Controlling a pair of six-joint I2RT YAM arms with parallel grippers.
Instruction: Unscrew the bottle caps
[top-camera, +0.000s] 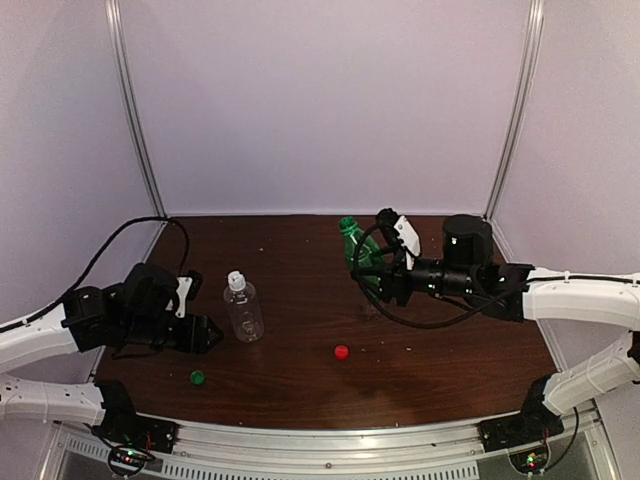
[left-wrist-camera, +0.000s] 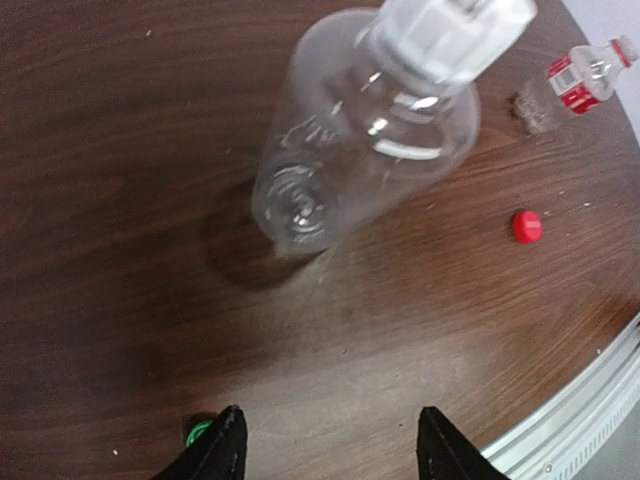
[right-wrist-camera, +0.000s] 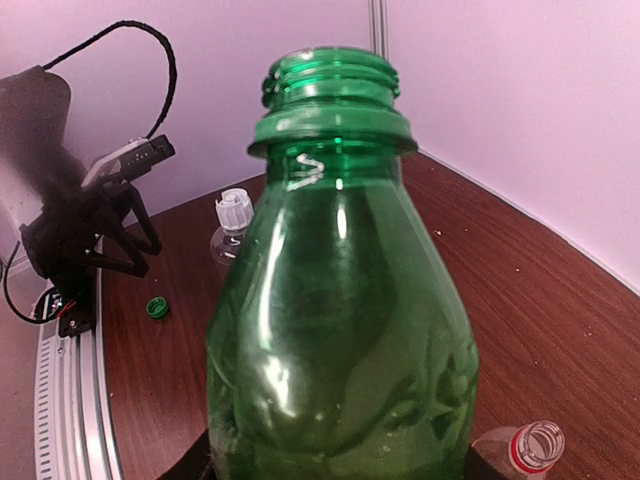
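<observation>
My left hand (top-camera: 205, 335) hangs released, holding nothing. Just ahead of it the clear bottle (top-camera: 243, 312) stands upright on the tabletop (top-camera: 300, 395), far nearer this arm than the right. The bottle looks see-through and empty, its white cap (top-camera: 235, 281) on. My right hand (top-camera: 388, 283) grasps the capless green bottle (top-camera: 358, 250).

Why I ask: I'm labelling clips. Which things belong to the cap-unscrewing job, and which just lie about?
Job: green bottle, wide clear bottle, white cap, red-label bottle, red cap, green cap.
Lying about: black cable, aluminium rail.
</observation>
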